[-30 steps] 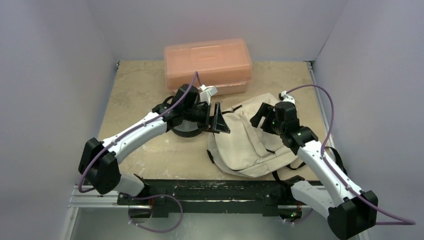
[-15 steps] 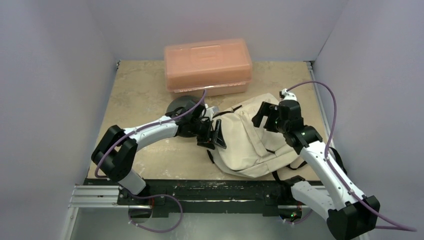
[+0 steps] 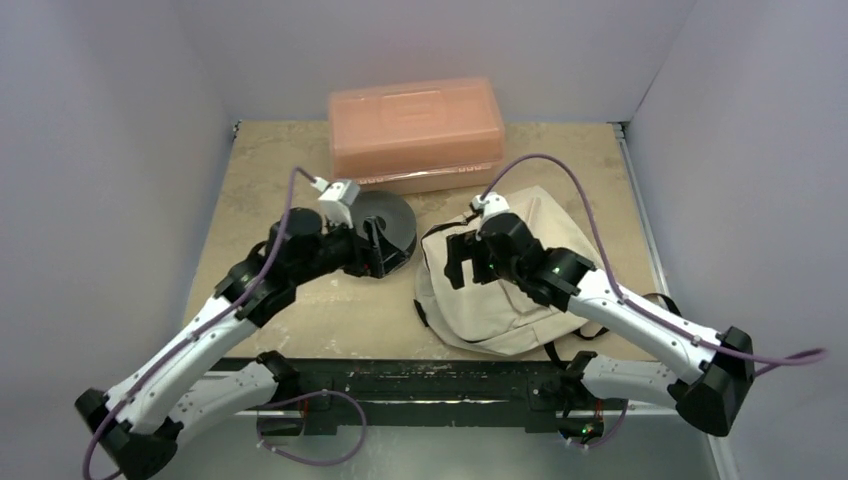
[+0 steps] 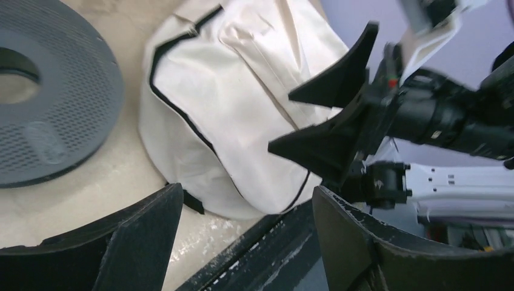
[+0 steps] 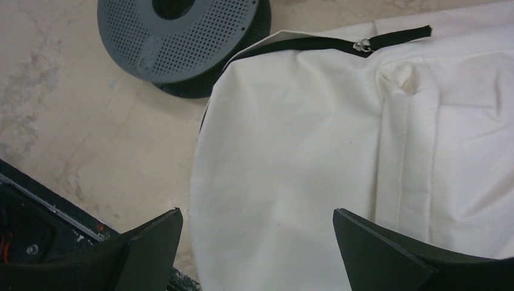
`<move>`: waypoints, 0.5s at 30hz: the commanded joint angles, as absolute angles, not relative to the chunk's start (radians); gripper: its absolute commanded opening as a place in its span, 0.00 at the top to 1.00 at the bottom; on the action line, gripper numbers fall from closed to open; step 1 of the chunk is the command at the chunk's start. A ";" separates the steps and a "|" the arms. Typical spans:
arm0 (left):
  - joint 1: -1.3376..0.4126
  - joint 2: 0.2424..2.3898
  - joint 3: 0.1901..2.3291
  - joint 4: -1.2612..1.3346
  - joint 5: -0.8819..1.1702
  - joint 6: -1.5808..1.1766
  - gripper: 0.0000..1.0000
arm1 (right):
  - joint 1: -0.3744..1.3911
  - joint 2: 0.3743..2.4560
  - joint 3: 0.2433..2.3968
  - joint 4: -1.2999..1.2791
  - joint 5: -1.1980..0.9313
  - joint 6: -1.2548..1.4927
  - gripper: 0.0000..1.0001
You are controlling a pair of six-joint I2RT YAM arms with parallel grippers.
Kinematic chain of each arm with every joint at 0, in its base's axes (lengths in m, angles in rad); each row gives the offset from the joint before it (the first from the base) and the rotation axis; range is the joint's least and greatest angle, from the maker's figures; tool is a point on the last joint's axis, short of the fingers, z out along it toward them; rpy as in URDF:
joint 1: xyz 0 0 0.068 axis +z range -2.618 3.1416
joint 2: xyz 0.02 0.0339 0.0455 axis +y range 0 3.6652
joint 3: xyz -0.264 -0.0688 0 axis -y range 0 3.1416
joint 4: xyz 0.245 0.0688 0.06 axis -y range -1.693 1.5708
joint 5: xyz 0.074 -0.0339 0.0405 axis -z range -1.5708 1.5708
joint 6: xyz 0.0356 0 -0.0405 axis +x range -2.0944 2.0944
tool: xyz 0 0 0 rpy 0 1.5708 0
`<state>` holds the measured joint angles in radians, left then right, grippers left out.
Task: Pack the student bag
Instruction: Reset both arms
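Observation:
The student bag [image 3: 520, 290] lies flat right of centre, cream fabric with black zip lines, its zip pull [image 5: 363, 43] at the top edge. My right gripper [image 3: 468, 268] hovers over the bag's [image 5: 303, 151] left half, open wide with only fabric below its fingers; its midpoint [image 5: 257, 210] lies near the bag's left edge. My left gripper [image 3: 385, 250] is open and empty beside the grey disc [image 3: 392, 218], pointing right toward the bag [image 4: 242, 121]. In the left wrist view that gripper [image 4: 247, 188] faces the right gripper [image 4: 280, 121].
A salmon-pink plastic box [image 3: 415, 128] stands closed at the back. The perforated grey disc [image 5: 182, 36] rests on the table just left of the bag. Black straps [image 3: 600, 335] trail off the bag's near right side. The black rail [image 3: 420, 380] runs along the near edge.
My left arm swung back to the left, away from the bag's edge to the disc. My right gripper travelled left across the bag and its jaws widened.

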<state>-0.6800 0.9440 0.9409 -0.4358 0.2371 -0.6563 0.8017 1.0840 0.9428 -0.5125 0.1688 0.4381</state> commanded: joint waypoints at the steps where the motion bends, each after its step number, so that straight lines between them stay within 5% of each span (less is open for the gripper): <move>1: -0.673 0.777 0.881 -0.522 -0.066 -0.643 0.22 | 0.913 1.160 1.000 -0.502 0.301 0.439 0.01; 10: -0.673 0.597 0.885 -0.599 -0.178 -0.681 0.22 | 1.002 1.284 0.953 -0.306 0.193 0.562 0.02; 15: -0.673 0.545 0.962 -0.655 -0.220 -0.662 0.22 | 1.005 1.202 1.020 -0.352 0.335 0.585 0.01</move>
<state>-0.6800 0.5850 0.8814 -0.6224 -0.1505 -0.6704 0.9997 1.2877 0.9520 -0.3847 0.2260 0.5381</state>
